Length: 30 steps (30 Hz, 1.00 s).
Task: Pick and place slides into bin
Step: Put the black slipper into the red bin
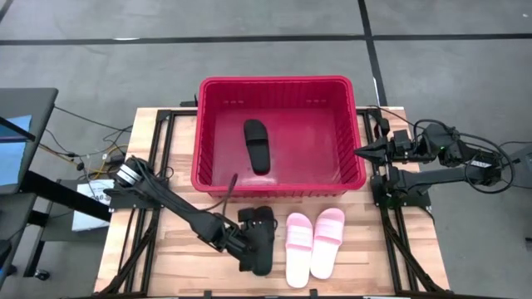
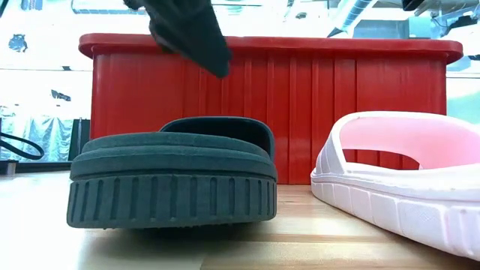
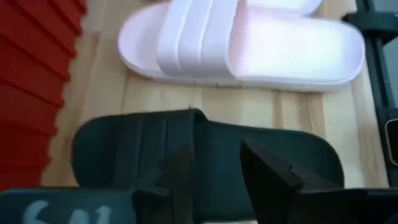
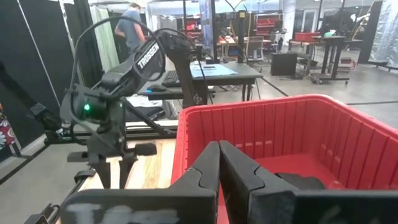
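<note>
Nearest thing: we see the black slide on the table closest to the low camera, its ridged sole edge facing us, flat on the wood, just in front of the bin.
Left gripper: we find it low over this black slide, fingers spread apart, one on each side of the strap area; in the left wrist view the two dark fingers stand over the shoe with a gap between them, holding nothing.
Key relation: the black slide lies directly under the left gripper, its long axis running toward and away from the bin, so we judge the fingers would close along its length.
Nearer arm: the left arm is clearly nearer; the right one is well apart from it.
Right gripper: we see it beside the right wall of the bin, fingers pressed together and empty, waiting.
Bin: red, at the back middle of the table; it holds one black slide, lying lengthwise on the floor of the bin.
Pink slides: two, side by side, just beside the black slide on its right, parallel to it, in front of the bin.
Progress: we judge one slide of four is placed and three remain on the table.
</note>
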### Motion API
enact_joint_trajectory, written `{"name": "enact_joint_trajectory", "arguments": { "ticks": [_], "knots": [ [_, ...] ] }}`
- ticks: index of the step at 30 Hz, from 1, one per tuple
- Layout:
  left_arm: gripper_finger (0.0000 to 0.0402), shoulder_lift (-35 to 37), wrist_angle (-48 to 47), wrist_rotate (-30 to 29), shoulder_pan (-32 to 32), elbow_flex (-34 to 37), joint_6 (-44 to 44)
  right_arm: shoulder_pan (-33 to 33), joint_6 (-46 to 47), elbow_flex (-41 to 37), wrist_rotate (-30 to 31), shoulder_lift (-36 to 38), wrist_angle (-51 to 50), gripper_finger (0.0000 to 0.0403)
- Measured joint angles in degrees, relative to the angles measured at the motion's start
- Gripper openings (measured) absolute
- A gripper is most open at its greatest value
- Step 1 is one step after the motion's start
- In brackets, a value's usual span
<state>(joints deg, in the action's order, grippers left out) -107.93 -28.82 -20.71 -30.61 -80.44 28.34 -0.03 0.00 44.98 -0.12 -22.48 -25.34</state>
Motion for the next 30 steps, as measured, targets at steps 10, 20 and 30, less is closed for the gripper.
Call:
{"name": "enact_joint_trajectory", "arguments": {
  "ticks": [10,20,30],
  "knots": [
    [0.0116,-1.7,-4.9,-0.37,0.47,-0.07,0.37,0.02,0.01,-0.01,-0.02,0.0,-0.08,0.0],
    [0.0116,-3.75,-6.85,0.94,1.07,-0.15,-0.57,0.0,0.01,0.0,-0.02,0.0,-0.05,0.0],
    [0.0116,-5.52,-8.22,1.97,1.25,-0.67,-1.82,0.01,0.01,0.0,-0.02,0.0,-0.01,0.0]
  ]
}}
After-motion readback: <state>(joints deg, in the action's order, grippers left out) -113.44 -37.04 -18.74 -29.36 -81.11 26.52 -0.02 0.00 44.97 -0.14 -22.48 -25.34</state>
